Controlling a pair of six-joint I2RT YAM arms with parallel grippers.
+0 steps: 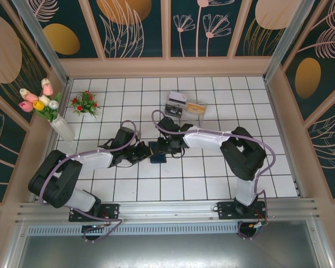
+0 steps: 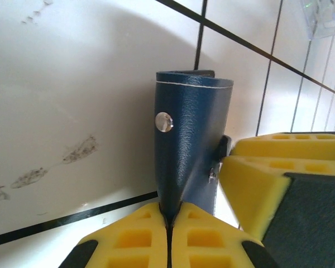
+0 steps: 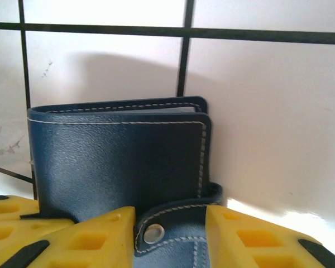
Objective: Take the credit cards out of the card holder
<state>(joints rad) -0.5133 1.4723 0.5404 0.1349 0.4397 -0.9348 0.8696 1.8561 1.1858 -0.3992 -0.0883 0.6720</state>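
Left pincer (image 2: 168, 223) clamps the card holder (image 2: 192, 139); right pincer (image 3: 170, 237) straddles its strap (image 3: 181, 215), grip unclear.

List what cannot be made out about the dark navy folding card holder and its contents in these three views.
1. Whether credit cards are inside: in the right wrist view the dark navy folding card holder is folded, its cover hiding the interior.
2. Top view: the holder is too small to judge open or shut.
3. Right wrist view: the bottom edge cuts off whether the right gripper clamps the snap strap.
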